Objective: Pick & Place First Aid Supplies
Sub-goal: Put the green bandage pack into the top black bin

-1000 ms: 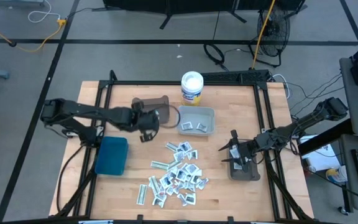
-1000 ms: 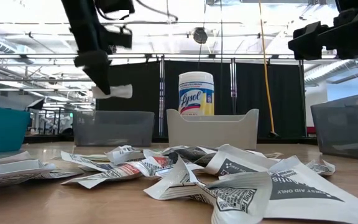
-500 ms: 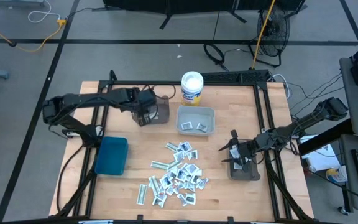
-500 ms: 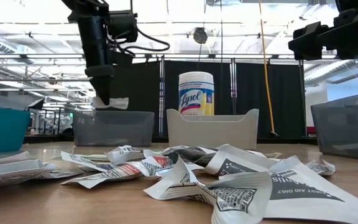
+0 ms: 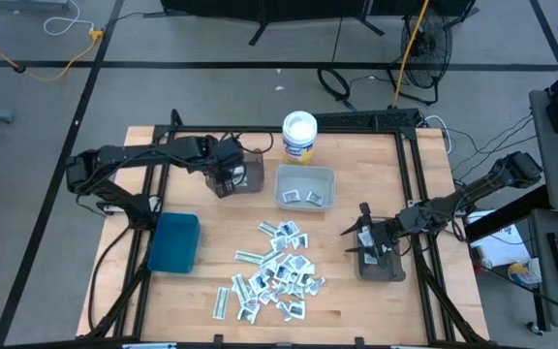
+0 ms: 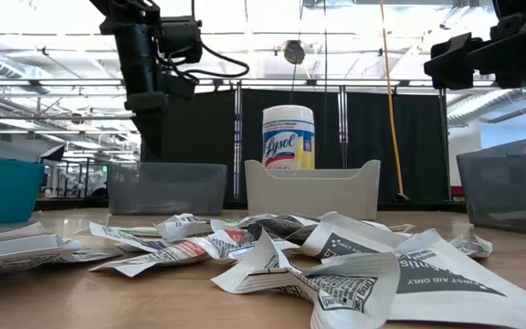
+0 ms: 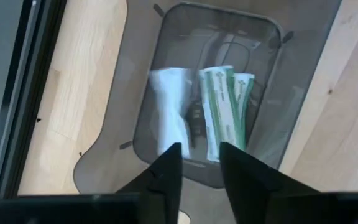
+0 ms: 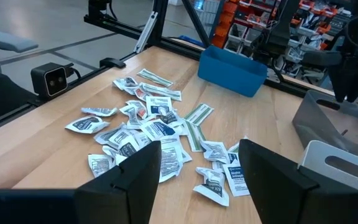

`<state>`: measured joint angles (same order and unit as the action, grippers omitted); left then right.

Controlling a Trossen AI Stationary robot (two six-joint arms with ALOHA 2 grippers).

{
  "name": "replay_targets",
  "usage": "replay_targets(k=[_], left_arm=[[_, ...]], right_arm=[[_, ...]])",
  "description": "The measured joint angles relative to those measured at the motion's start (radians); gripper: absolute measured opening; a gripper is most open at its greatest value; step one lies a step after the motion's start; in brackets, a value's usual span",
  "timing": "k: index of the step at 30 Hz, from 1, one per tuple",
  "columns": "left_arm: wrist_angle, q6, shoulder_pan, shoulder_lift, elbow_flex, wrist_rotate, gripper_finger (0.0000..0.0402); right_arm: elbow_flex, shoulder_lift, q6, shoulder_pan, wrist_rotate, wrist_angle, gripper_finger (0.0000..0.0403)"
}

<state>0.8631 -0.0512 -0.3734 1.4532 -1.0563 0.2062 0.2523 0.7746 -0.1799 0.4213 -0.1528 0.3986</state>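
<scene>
Left gripper: the left gripper (image 7: 197,168) hangs over the smoky grey bin (image 5: 243,171) at the back left of the table; its fingers stand a little apart with nothing between them.
Bin contents: a white packet (image 7: 169,115) and two green-striped strips (image 7: 225,109) lie on the floor of that bin, directly under the fingers.
Supplies left: most of the first aid packets (image 5: 274,271) lie in a loose heap on the front middle of the table, well apart from every bin; two more sit in the pale tray (image 5: 329,176).
Right gripper: the right gripper (image 5: 364,237) waits above the dark bin (image 5: 381,268) at the table's right edge, fingers wide apart and empty.
Risk, lift-off: if the left arm drops lower before pulling away, its fingers could catch the bin's rim and drag the light bin.
Risk, next pick: the heap is tangled and overlapping, so a grab there may take two packets at once or flick neighbours off the table.
Risk, sorting: similar-looking packets could land in the wrong bin.
Risk, bystander item: the wipes tub (image 5: 299,136) stands just behind the tray; a wide swing could knock it over.
</scene>
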Motion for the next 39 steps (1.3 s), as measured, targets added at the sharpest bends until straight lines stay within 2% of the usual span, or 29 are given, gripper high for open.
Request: replay_targets(k=[7, 14, 25, 30, 34, 39], left_arm=[[0.002, 0.016, 0.01, 0.0, 0.0, 0.0, 0.016], [0.007, 0.076, 0.085, 0.0, 0.0, -0.068, 0.0146], [-0.022, 0.265, 0.381, 0.0, 0.0, -0.104, 0.0123], [-0.172, 0.327, 0.546, 0.001, 0.001, -0.099, 0.0123], [-0.315, 0.319, 0.664, 0.036, 0.001, -0.033, 0.0139], [-0.41, 0.313, 0.722, 0.107, 0.001, 0.062, 0.0182]], right_arm=[[0.0, 0.0, 0.0, 0.0, 0.0, -0.001, 0.021], [0.0, 0.0, 0.0, 0.0, 0.0, -0.001, 0.021], [0.0, 0.0, 0.0, 0.0, 0.0, -0.01, 0.021], [0.0, 0.0, 0.0, 0.0, 0.0, -0.01, 0.021], [0.0, 0.0, 0.0, 0.0, 0.0, -0.009, 0.021], [0.001, 0.0, 0.001, 0.0, 0.0, -0.008, 0.021]])
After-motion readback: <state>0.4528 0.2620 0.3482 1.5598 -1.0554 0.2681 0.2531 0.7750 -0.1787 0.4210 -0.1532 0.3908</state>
